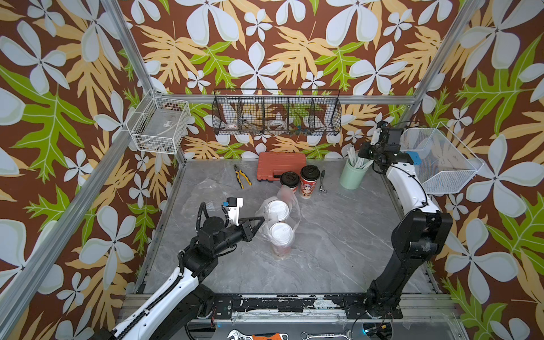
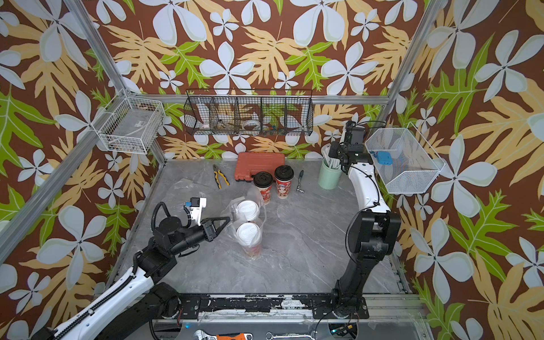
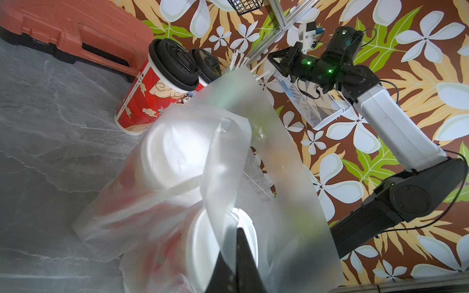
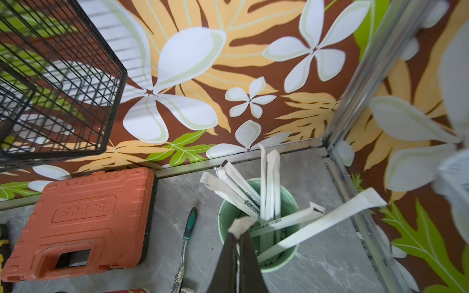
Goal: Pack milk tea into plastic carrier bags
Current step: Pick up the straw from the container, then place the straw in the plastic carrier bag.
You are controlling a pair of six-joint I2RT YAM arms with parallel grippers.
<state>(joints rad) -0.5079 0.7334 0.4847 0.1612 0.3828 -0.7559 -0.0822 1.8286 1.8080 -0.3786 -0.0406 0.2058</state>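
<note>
Keeping the handle taut without tipping the cups looks like the point of care here, and the straw should come straight up so its neighbours stay put. The left gripper (image 1: 261, 220) is pressed together on a handle strip of the plastic carrier bag (image 3: 228, 165). The two white-lidded cups (image 1: 281, 232) sit wrapped in film just beyond its tips, and the black-lidded cups (image 1: 310, 174) stand farther off, unbagged. The right gripper (image 4: 238, 236) pinches a wrapped straw (image 4: 241, 223) over the mint-green cup (image 4: 224, 218).
</note>
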